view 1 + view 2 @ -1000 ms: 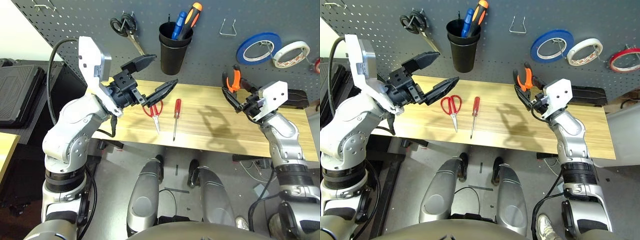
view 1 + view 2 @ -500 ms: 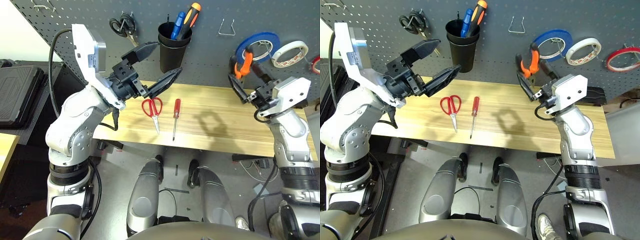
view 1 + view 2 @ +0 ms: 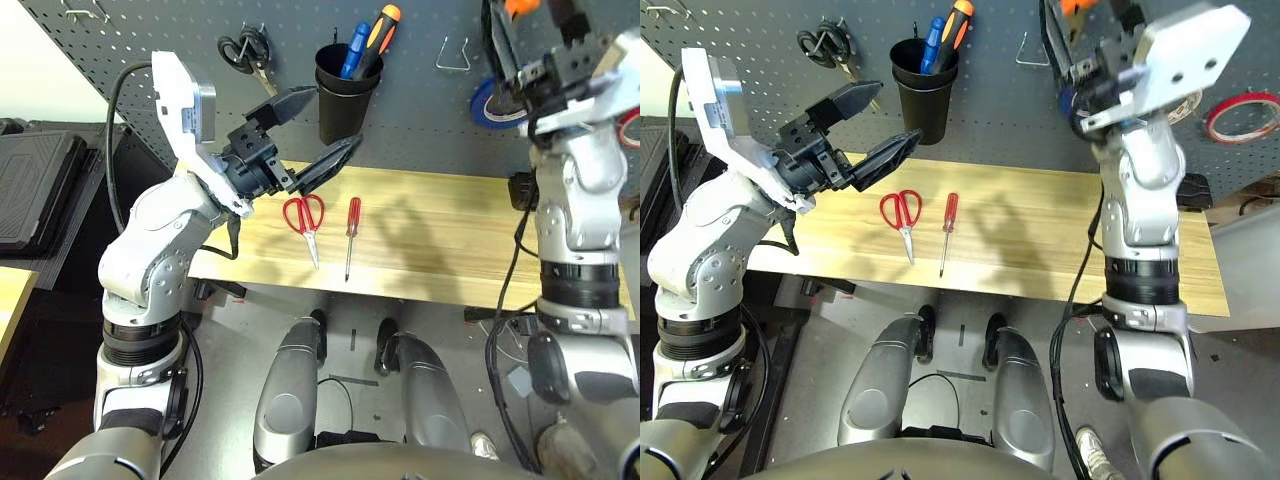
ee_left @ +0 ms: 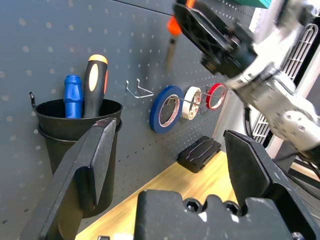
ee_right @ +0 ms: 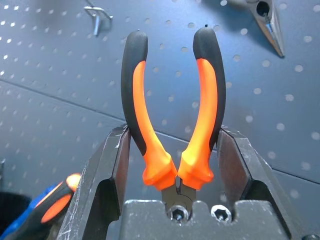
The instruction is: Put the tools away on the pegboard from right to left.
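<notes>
The pegboard (image 3: pixel 420 110) stands behind the surface (image 3: pixel 440 235), where the red-handled scissors (image 3: pixel 305 222) and screwdriver (image 3: pixel 351 235) lie lengthwise, tips toward the near edge. High before the board, the right claw (image 5: pixel 172 165) grips the pliers (image 5: pixel 172 115), handles pointing up and away toward the holes. To hang them well, I'd keep them upright and line the handles' gap over the empty wire hook (image 3: pixel 455 55); the left claw (image 3: pixel 305 135) gapes wide, empty.
</notes>
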Controlling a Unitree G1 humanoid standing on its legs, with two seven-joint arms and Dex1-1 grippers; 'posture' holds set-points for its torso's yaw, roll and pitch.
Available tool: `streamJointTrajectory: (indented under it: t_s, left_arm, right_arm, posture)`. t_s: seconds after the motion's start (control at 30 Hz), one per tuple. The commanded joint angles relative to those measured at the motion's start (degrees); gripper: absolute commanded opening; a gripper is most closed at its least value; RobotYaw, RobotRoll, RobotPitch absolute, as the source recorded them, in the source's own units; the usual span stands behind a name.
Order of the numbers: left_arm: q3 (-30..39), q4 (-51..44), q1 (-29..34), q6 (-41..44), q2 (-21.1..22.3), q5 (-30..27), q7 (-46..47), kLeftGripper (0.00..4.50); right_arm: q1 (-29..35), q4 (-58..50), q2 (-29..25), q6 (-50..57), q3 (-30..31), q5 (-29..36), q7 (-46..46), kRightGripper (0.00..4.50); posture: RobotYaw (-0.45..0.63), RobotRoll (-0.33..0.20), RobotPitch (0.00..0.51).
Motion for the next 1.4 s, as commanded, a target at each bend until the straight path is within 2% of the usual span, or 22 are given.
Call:
streamJointTrajectory:
  t_s: [0.03, 0.27, 0.6, 0.87, 1.07, 1.4]
  left_arm:
    - [-0.86, -0.63, 0.51, -0.54, 0.51, 0.29, -0.49, 4.5]
    - [-0.73, -1.34, 1.16, -0.2, 1.17, 0.35, 0.22, 4.5]
    - [-0.9, -2.18, 1.87, 0.2, 1.72, 0.38, 1.29, 4.5]
    - [-1.01, -2.04, 1.71, 0.31, 2.12, 0.27, 1.52, 4.5]
    - [-0.95, -2.24, 1.87, 0.47, 2.25, 0.12, 1.61, 4.5]
    - [-1.86, -1.23, 1.02, -0.15, 1.79, 0.44, 1.43, 4.5]
  right_arm:
    - [-2.71, 5.01, 0.94, -2.83, -0.81, 0.1, -0.85, 2.83]
    - [-5.28, 12.25, 2.37, -3.46, -0.42, -0.13, -1.31, 2.83]
    - [-0.87, 14.08, 4.34, -2.44, 0.51, -1.01, -2.59, 2.83]
    - [-0.75, 15.01, 5.39, -4.14, 1.27, -1.68, -2.5, 2.83]
    - [-0.49, 14.26, 3.58, -7.58, 1.01, -3.3, -1.75, 2.83]
    - [-2.02, 12.16, 1.06, -9.63, 0.34, -2.47, -1.19, 2.83]
  posture:
    - [0.18, 0.0, 0.248]
    - [0.2, 0.0, 0.255]
    - [0.22, 0.0, 0.265]
    - [0.22, 0.0, 0.266]
    - [0.22, 0.0, 0.266]
    - [0.2, 0.0, 0.252]
